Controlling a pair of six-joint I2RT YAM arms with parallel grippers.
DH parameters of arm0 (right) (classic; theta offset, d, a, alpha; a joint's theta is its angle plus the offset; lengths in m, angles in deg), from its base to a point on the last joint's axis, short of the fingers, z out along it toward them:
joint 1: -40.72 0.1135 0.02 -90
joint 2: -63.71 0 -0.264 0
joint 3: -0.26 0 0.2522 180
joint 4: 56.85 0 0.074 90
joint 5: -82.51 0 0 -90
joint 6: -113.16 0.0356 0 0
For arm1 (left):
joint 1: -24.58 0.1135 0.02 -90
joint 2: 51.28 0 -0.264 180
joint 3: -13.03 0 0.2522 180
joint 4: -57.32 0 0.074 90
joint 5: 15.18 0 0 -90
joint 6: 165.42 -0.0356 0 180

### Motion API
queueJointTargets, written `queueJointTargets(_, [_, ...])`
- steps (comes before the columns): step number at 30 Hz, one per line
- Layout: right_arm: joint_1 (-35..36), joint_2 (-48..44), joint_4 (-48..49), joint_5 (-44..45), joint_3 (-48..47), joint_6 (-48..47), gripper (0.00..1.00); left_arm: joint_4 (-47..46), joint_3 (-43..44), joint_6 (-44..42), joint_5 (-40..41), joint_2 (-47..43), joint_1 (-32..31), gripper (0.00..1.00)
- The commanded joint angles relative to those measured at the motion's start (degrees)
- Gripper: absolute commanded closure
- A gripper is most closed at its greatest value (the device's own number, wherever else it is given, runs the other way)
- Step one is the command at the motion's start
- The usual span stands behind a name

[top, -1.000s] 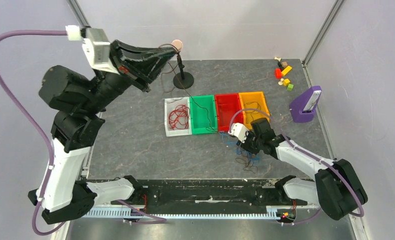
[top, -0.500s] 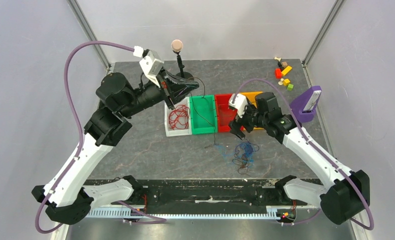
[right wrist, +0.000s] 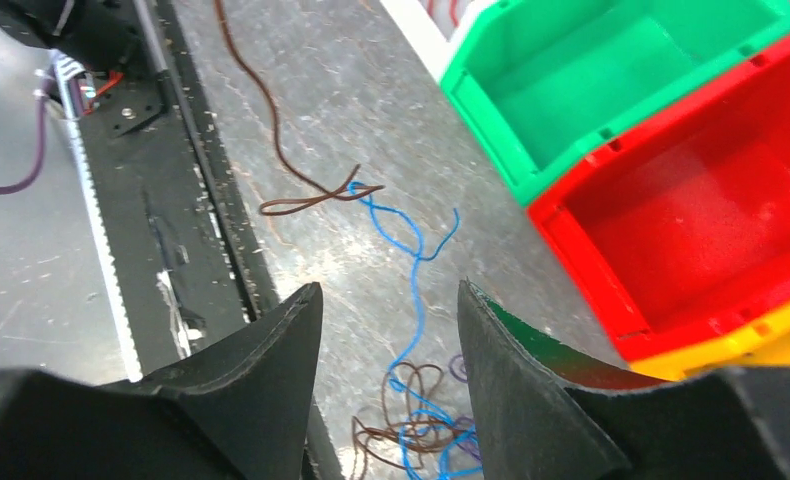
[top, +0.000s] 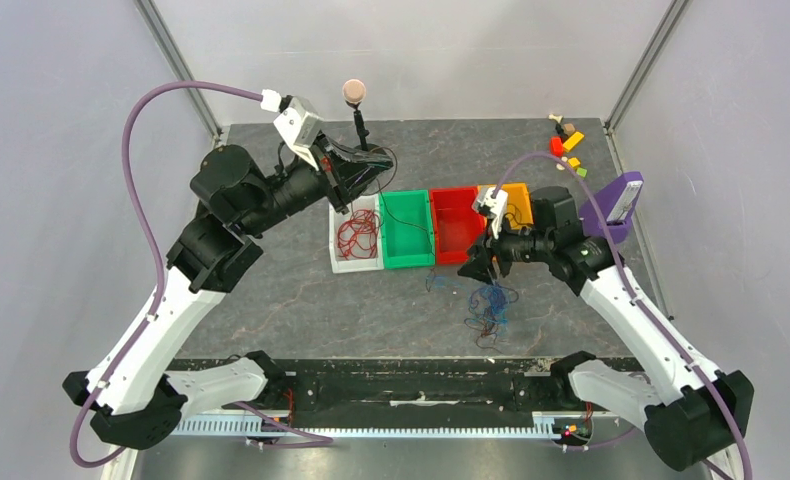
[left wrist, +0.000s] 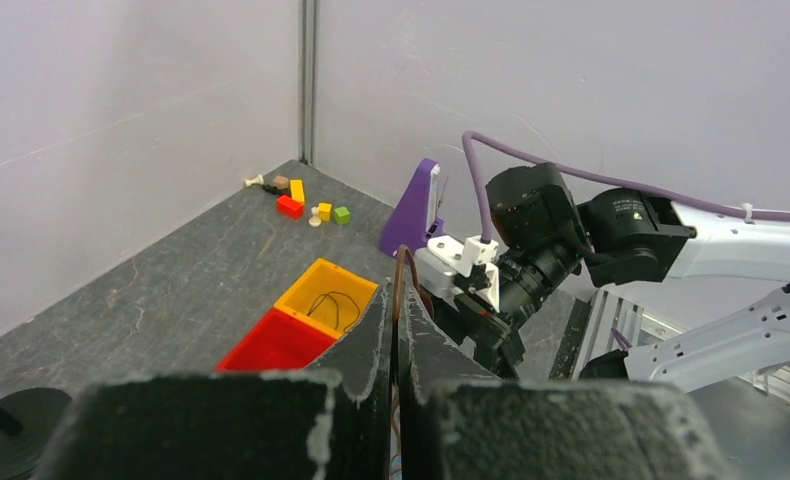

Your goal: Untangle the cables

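My left gripper (top: 376, 172) is shut on a thin brown wire (left wrist: 399, 268) and holds it above the white bin (top: 335, 240). The wire runs down across the green bin (top: 408, 195) to the table (right wrist: 271, 140). A loose tangle of blue and brown wires (top: 491, 305) lies in front of the red bin (top: 455, 222). My right gripper (top: 474, 268) is open and empty, raised above the tangle (right wrist: 421, 430), with a blue strand (right wrist: 411, 250) showing between its fingers. Red wires (top: 356, 235) lie in the white bin. A dark wire (left wrist: 336, 305) lies in the orange bin (top: 516, 195).
A small stand with a round head (top: 356, 110) is at the back, near my left gripper. A purple holder (top: 611, 205) stands right of the bins. Small coloured blocks (top: 569, 150) lie in the back right corner. Walls enclose the table.
My left arm swung down from high to over the white bin, still holding the brown wire. My right gripper lifted off the tangle and moved back and a little left, open.
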Motion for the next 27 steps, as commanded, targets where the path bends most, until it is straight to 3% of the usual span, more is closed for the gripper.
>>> queueJointTargets(1, [1.99, -0.04, 4.79, -4.07, 3.13, 3.66, 0.44, -0.47, 2.55, 1.05, 0.85, 0.35, 0.22, 0.98])
queueJointTargets(6, [3.63, 2.37, 6.05, -0.1, 5.35, -0.34, 0.3, -0.48, 2.84, 1.1, 0.38, 0.21, 0.22, 0.98])
queueJointTargets(9, [4.29, 4.36, 6.41, 2.16, 5.81, -1.75, 0.28, -0.39, 3.1, 0.91, 0.11, 0.28, 0.21, 0.98])
queueJointTargets(18, [5.55, 8.96, 8.95, 9.28, 8.65, -5.9, 0.36, -1.01, 3.2, 0.99, 0.61, 0.06, 0.29, 0.98])
queueJointTargets(20, [5.66, 9.79, 9.21, 10.11, 9.81, -6.82, 0.46, -1.18, 3.29, 1.07, 0.77, 0.0, 0.26, 0.98])
queueJointTargets(24, [5.64, 9.93, 9.35, 13.46, 11.99, -9.02, 0.84, -0.79, 3.87, 0.84, 2.17, -0.22, 0.63, 0.98])
queueJointTargets(25, [5.63, 9.62, 8.8, 14.51, 12.5, -9.89, 0.97, -0.53, 4.27, 0.64, 3.13, -0.25, 0.86, 0.98])
queueJointTargets(27, [5.38, 8.55, 7.47, 17.04, 13.72, -11.85, 1.0, -0.13, 5.14, -0.44, 5.7, -0.5, 1.17, 0.98])
